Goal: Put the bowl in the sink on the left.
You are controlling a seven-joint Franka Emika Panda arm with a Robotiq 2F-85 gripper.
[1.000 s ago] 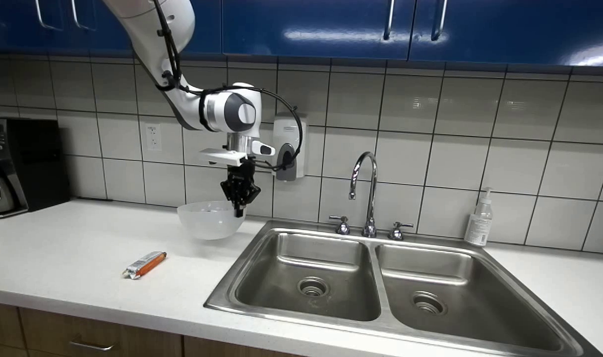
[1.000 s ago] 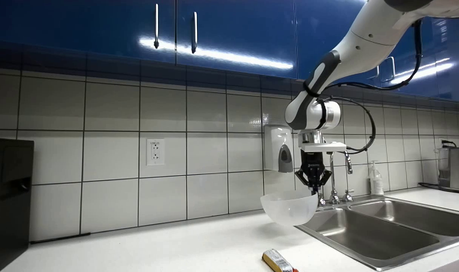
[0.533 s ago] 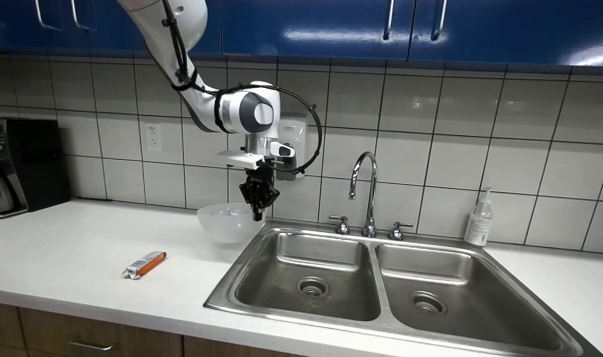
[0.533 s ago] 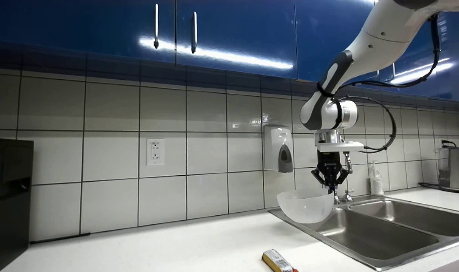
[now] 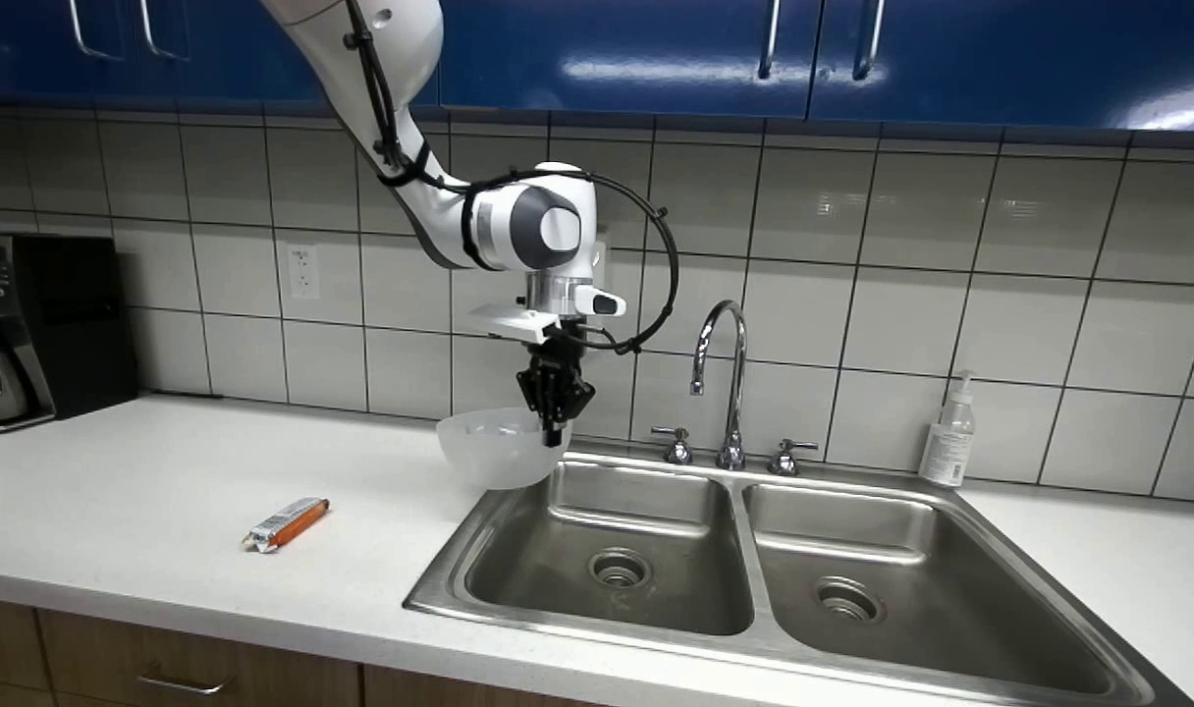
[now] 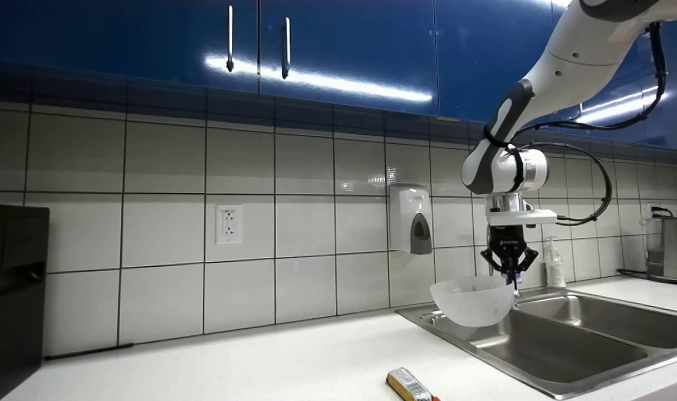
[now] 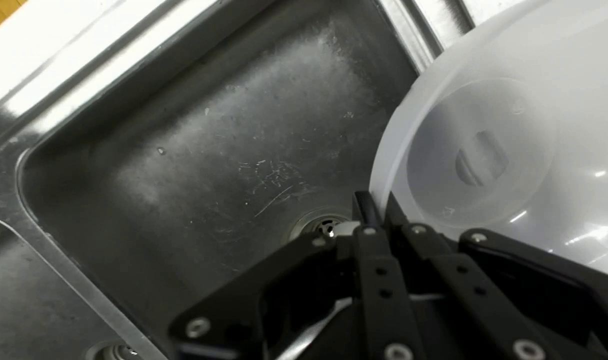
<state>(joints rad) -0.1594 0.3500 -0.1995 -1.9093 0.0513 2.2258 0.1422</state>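
Note:
The translucent white bowl (image 5: 499, 454) hangs in the air over the back left corner of the left sink basin (image 5: 568, 587), partly over the counter edge. It also shows in an exterior view (image 6: 472, 305) above the near basin (image 6: 572, 348). My gripper (image 5: 555, 435) is shut on the bowl's rim, on the side toward the faucet. In the wrist view the fingertips (image 7: 378, 207) pinch the rim, with the bowl (image 7: 484, 200) on the right and the basin floor (image 7: 209, 165) with its drain below. The bowl looks nearly level and apart from the sink.
The faucet (image 5: 737, 363) and its handles stand behind the basins, right of the gripper. The right basin (image 5: 911, 589) lies past a metal divider. A snack bar (image 5: 288, 523) lies on the counter. A soap dispenser (image 6: 411, 220) hangs on the wall. A pump bottle (image 5: 950, 442) stands at the back right.
My gripper and the held bowl have moved sideways toward the faucet, from over the counter to over the left basin's edge. The grip on the rim is unchanged.

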